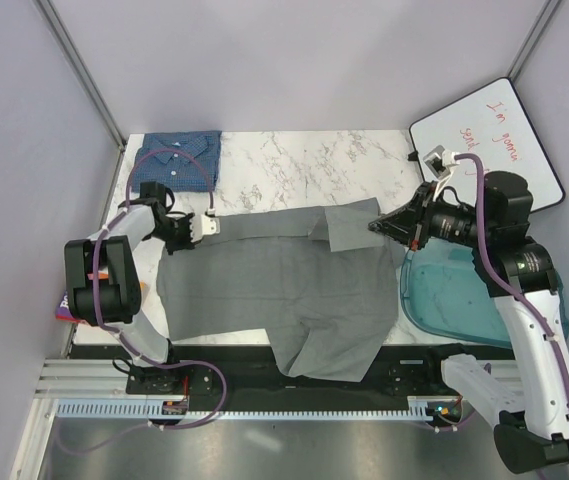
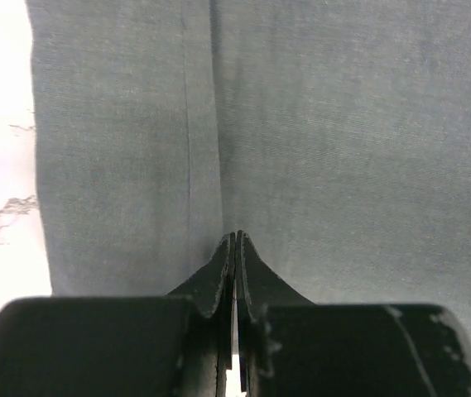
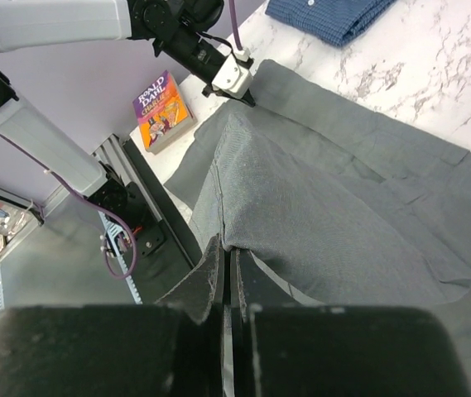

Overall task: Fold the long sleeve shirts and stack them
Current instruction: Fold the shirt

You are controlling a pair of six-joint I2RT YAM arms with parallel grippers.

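The grey shirt [image 1: 284, 290] lies spread over the middle of the table, its near part hanging over the front edge. My left gripper [image 1: 207, 227] is shut on its left back edge; in the left wrist view the shut jaws [image 2: 237, 236] meet the grey cloth [image 2: 318, 149]. My right gripper [image 1: 374, 228] is shut on the shirt's right back part and holds a fold lifted; the right wrist view shows its tips [image 3: 228, 248] pinching grey cloth [image 3: 326, 215], which stretches to the left gripper [image 3: 247, 98]. The blue checked shirt [image 1: 176, 162] lies folded at the back left corner and also shows in the right wrist view [image 3: 334, 16].
A whiteboard [image 1: 494, 140] with red writing leans at the back right. A teal tray [image 1: 454, 295] sits at the table's right edge under the right arm. A colourful paperback book [image 3: 163, 107] lies on the table at its left edge [image 1: 64, 305]. Purple walls enclose the table.
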